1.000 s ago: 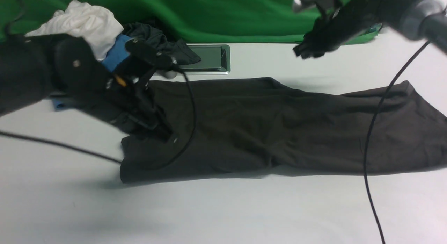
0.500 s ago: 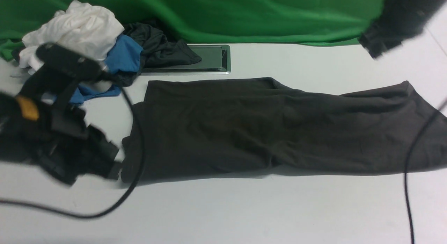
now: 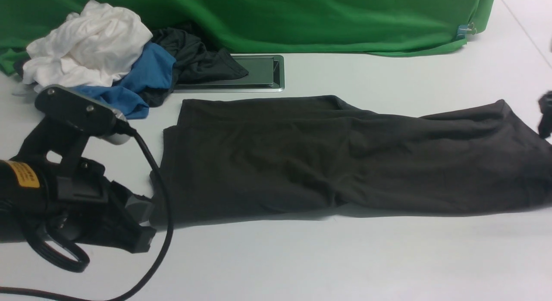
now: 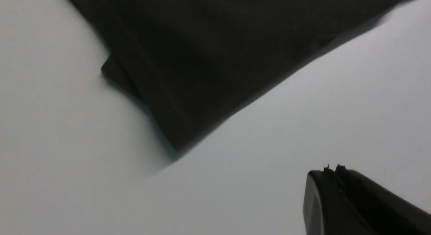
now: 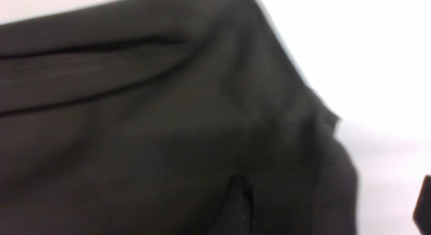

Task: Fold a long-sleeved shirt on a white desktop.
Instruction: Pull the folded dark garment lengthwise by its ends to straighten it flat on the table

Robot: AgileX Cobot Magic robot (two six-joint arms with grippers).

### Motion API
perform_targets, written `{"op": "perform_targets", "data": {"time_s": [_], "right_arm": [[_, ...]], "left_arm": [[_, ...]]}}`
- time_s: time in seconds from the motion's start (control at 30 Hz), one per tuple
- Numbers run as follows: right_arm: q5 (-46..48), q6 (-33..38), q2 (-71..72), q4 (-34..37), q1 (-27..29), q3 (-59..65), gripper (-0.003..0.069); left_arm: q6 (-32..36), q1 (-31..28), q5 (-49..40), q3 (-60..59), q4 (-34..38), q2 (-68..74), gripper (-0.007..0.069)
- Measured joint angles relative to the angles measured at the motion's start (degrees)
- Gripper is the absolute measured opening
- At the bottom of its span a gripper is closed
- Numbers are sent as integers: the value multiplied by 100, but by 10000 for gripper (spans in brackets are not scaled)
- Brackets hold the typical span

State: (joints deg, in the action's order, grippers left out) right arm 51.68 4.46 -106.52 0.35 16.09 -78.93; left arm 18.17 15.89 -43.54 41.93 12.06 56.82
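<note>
Front view, long-sleeved shirt [image 3: 345, 163] flat on white desktop [image 3: 302, 258], left jaws closed empty, right jaws' state unclear

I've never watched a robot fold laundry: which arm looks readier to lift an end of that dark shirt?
Probably the right. The right gripper hangs open over the right end of the long-sleeved shirt. The left gripper sits shut beside the left corner and would have to open first.

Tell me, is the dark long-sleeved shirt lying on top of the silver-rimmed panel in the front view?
No, the long-sleeved shirt lies flat on the white desktop, nearer than the silver-rimmed panel, with bare table between them.
</note>
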Motion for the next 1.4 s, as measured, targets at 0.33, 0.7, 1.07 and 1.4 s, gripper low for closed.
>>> {"op": "perform_targets", "data": {"time_s": [0.33,0.7,1.07,1.4], "right_arm": [[-349,627,-804,961,333,29,692],[-859,931,-1131,1021,333,-28,665],[-423,1309,-1171,1327,-67,-64,210],[335,641,-359,590,124,63,110]], "left_arm": [[195,0,146,0,91,-2,19],[256,0,226,-58,129,-2,19],[274,0,226,-58,143,-2,19],[274,0,221,-58,174,-7,19]]}}
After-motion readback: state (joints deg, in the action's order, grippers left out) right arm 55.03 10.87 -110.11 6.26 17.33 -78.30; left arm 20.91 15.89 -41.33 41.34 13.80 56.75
